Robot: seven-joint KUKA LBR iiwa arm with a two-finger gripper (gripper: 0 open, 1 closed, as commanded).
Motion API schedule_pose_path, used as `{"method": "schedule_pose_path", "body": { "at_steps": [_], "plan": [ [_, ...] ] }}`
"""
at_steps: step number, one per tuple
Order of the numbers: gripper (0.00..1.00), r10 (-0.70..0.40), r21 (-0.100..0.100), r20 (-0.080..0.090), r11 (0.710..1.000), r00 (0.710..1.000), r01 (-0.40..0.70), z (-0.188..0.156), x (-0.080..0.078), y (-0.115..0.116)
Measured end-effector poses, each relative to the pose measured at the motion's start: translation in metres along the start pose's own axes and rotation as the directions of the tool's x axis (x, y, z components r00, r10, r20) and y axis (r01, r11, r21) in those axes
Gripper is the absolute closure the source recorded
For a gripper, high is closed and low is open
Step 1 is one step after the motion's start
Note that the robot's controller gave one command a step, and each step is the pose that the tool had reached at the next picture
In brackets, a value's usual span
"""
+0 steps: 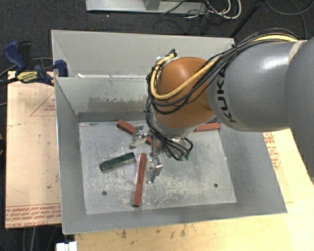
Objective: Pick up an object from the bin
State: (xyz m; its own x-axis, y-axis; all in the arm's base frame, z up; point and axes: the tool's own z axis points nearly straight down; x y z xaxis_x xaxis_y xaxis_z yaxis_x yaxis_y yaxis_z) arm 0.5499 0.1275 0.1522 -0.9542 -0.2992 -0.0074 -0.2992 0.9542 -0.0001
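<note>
The hand (148, 153) hangs low over the middle of the bin (97, 192), under the arm's orange cover (180, 95), which is wrapped in cables. It is released: its two fingers (155, 170) stand spread apart, with nothing gripped between them. A long red-brown stick (139, 184) lies on the bin floor, running from just under the hand down toward the near wall. Its upper end sits between the spread fingers, just beside the lower one; whether they touch cannot be told. A dark green bar (118, 161) lies to the left of the hand, near the stick but apart from it. A short red piece (126, 125) rests by the back wall, and another red piece (208, 126) shows at the cover's right.
</note>
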Motion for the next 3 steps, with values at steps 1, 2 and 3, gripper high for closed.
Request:
{"method": "schedule_pose_path", "body": {
  "at_steps": [1, 2, 3],
  "plan": [
    [0.00, -0.490, -0.004, -0.005, 0.872, 0.872, 0.490, 0.050, 0.009, -0.002],
    [0.00, -0.729, -0.004, -0.007, 0.684, 0.684, 0.729, 0.078, -0.003, 0.009],
    [0.00, -0.689, 0.010, 0.012, 0.725, 0.725, 0.689, 0.076, 0.019, 0.016]
  ]
}}
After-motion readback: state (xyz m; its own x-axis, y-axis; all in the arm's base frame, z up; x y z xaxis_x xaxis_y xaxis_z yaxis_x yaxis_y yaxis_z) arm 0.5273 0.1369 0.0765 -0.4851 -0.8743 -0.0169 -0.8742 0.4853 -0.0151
